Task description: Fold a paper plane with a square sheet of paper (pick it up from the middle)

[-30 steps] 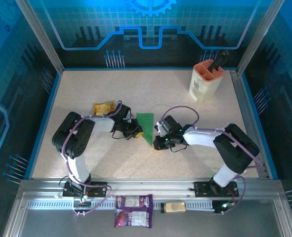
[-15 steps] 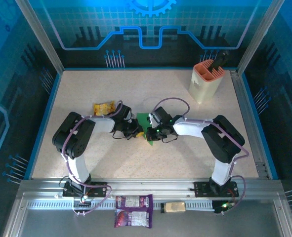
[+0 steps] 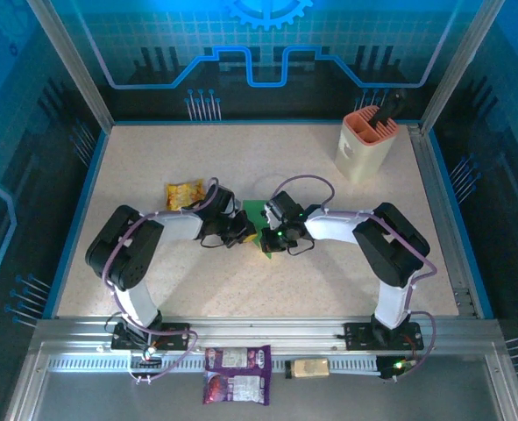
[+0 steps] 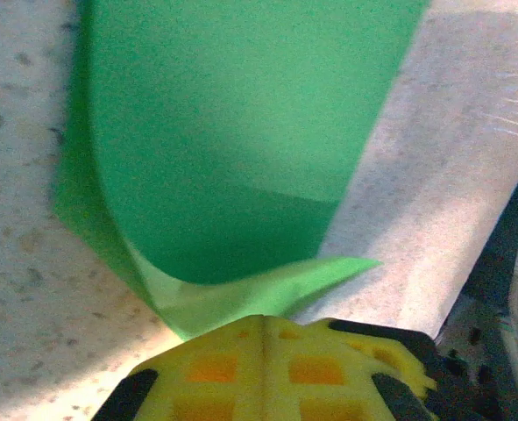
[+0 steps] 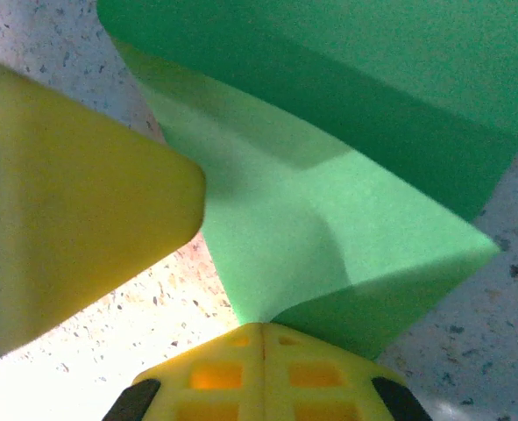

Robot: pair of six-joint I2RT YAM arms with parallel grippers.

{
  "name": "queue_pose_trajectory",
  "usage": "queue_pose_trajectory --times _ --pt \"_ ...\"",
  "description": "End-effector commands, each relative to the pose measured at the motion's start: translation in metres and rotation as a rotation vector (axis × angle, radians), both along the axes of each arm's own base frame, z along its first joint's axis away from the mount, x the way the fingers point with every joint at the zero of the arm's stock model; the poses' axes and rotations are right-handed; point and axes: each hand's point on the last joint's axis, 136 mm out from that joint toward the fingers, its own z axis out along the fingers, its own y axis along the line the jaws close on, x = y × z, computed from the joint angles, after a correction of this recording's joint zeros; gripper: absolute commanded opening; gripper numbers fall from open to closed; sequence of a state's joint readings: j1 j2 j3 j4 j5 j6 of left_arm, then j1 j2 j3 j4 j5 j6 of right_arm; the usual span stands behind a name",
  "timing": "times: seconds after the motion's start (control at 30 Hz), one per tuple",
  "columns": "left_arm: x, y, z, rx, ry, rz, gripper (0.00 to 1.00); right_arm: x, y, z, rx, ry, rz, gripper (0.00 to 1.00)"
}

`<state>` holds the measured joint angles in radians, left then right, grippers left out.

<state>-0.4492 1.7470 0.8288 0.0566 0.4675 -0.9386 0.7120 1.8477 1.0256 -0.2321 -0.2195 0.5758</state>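
Yellow snack pkt (image 3: 185, 192) mid-left, beige caddy (image 3: 365, 147) back-right, purple pkt (image 3: 237, 361) on front ledge (image 3: 83, 386).

1. The square sheet of paper (image 4: 241, 114) is seen in plain green, paler where a creased flap catches the light.
2. The left gripper (image 4: 263, 329) and the right gripper (image 5: 260, 338) are faced in yellow, with a grid of orange squares.
3. The table (image 3: 329, 289) is coloured beige and flecked with dark speckles.
4. The snack packet (image 3: 185, 192) is printed in yellow.
5. The holder (image 3: 364, 151) is coloured cream, with an orange top.
6. The purple packet (image 3: 237, 373) is marked with white patches.
7. The back wall (image 3: 267, 53) is lit blue and traced with bright lines and a gear.
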Motion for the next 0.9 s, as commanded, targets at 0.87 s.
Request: queue_pose_trajectory --times 0.87 --pt "0.004 0.029 -0.044 0.187 0.003 -0.024 0.02 -0.046 -0.074 -0.051 -0.236 0.200 -0.036 0.01"
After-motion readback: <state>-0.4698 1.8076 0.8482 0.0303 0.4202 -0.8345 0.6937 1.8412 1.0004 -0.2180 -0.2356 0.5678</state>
